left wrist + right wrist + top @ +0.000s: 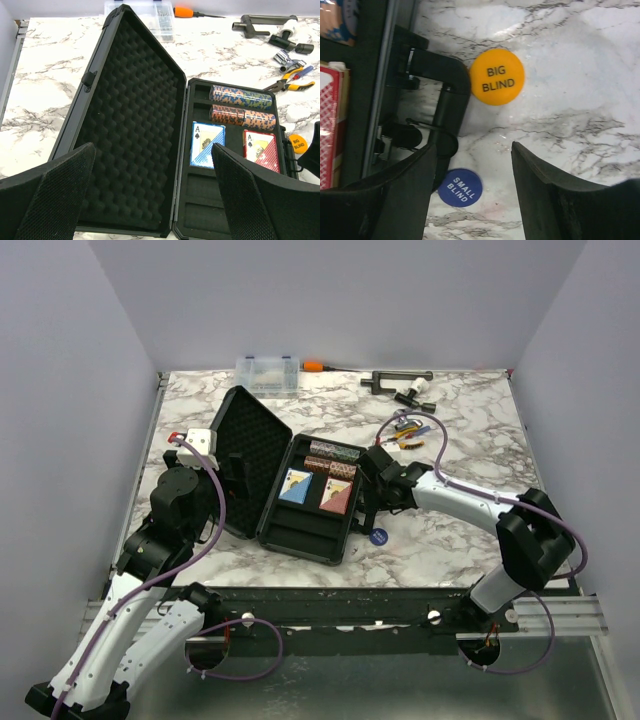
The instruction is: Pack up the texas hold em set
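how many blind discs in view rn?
2. Orange BIG BLIND disc on the table beside the case handle; blue SMALL BLIND disc on the table by the handle's other end. Others may be hidden.

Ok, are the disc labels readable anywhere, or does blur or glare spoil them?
Right wrist: orange round disc and blue round disc sharp, lettering legible, no glare. Left wrist: orange disc small, just readable. Top external: blue disc too tiny to read.
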Robot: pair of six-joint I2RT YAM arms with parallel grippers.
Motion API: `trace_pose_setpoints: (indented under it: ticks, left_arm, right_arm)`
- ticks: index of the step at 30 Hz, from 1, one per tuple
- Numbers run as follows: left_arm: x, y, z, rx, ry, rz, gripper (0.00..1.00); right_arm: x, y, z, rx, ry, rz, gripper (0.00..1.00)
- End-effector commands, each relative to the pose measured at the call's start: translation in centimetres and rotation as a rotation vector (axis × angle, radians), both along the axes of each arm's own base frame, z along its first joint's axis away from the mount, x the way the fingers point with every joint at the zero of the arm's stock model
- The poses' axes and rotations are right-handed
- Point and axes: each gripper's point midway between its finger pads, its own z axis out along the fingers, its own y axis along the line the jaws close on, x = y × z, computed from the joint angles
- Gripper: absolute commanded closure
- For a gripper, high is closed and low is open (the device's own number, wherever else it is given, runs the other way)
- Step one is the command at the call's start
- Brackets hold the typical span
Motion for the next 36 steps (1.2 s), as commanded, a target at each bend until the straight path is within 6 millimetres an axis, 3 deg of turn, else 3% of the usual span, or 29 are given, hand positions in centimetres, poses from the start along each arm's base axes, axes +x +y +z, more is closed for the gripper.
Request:
trace_pose_setpoints:
  ticks: [1, 10, 25, 29, 36]
  left_arm:
    - [-0.1, 0.2, -0.2, 0.000, 0.009, 0.004, 0.03]
    - [-0.1, 0.3, -0.2, 0.003, 0.010, 0.010, 0.03]
    - [0.1, 0.2, -0.3, 0.009, 0.016, 0.010, 0.03]
    - [0.2, 0.2, -0.4, 0.011, 0.019, 0.010, 0.03]
    - [0.2, 0.2, -0.5, 0.011, 0.022, 0.009, 0.03]
  right_arm:
    - [0.6, 2.9, -0.2, 0.103, 0.006, 0.086, 0.36]
    - [1.2, 5.7, -2.0, 0.157, 0.060, 0.142, 0.36]
    - [2.8, 8.8, -1.5, 0.231, 0.050, 0.208, 0.36]
    - [2.8, 8.4, -1.5, 0.209, 0.049, 0.204, 0.35]
    - [2.5, 5.1, 0.1, 0.097, 0.000, 0.165, 0.31]
